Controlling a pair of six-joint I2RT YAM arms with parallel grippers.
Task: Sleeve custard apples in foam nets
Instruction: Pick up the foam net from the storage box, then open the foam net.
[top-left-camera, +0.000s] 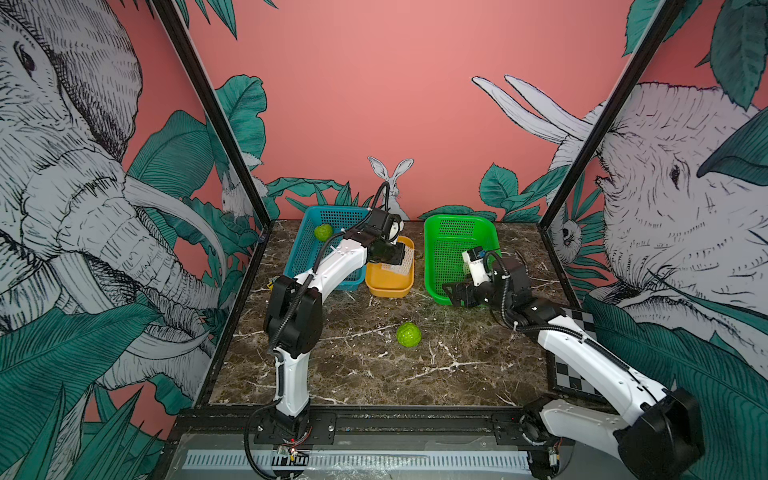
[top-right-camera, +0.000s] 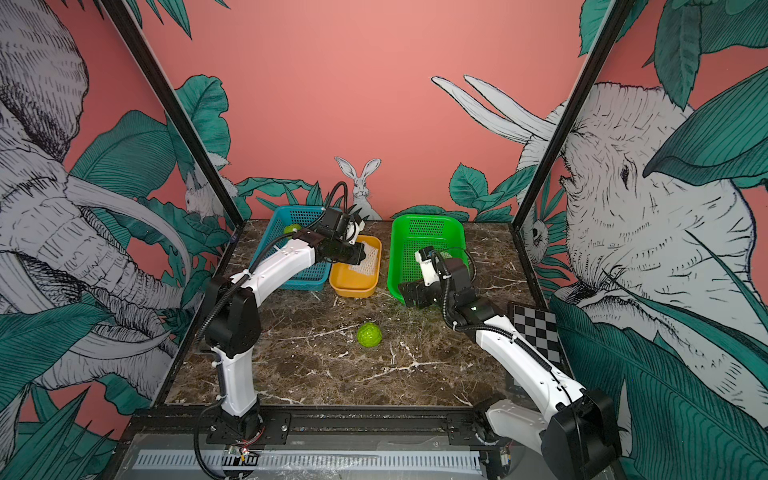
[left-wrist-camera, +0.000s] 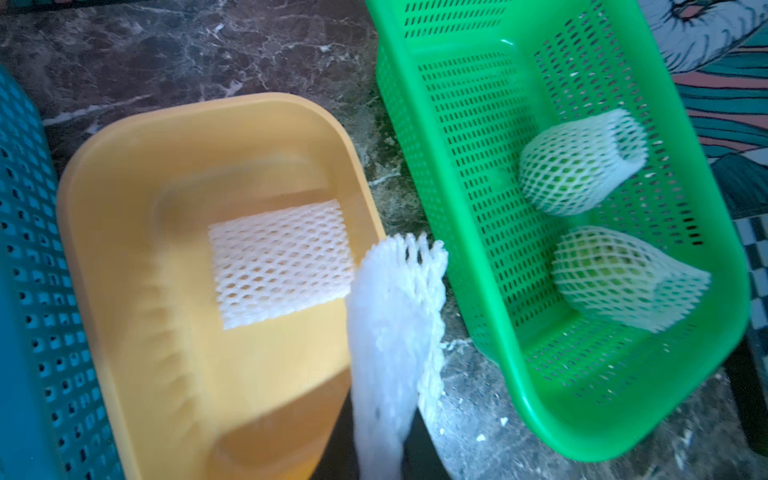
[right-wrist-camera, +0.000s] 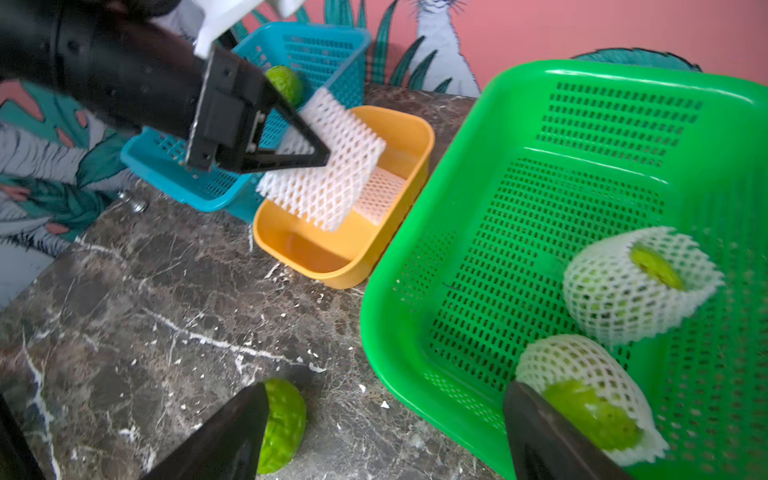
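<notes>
Left claw (right-wrist-camera: 324, 157) is pinched shut on one foam net (right-wrist-camera: 332, 178), which hangs tilted over the yellow tray (left-wrist-camera: 208, 108); a spare net (left-wrist-camera: 280, 262) lies flat inside. From this claw the bare custard apple (top-left-camera: 408, 334) lies toward me on the open desk (top-left-camera: 353, 374). I judge that the right claw (right-wrist-camera: 384, 395), jaws wide and empty, is nearer to it, beside the green basket (right-wrist-camera: 615, 70) holding two sleeved fruits (left-wrist-camera: 577, 174). I see nothing between them.
</notes>
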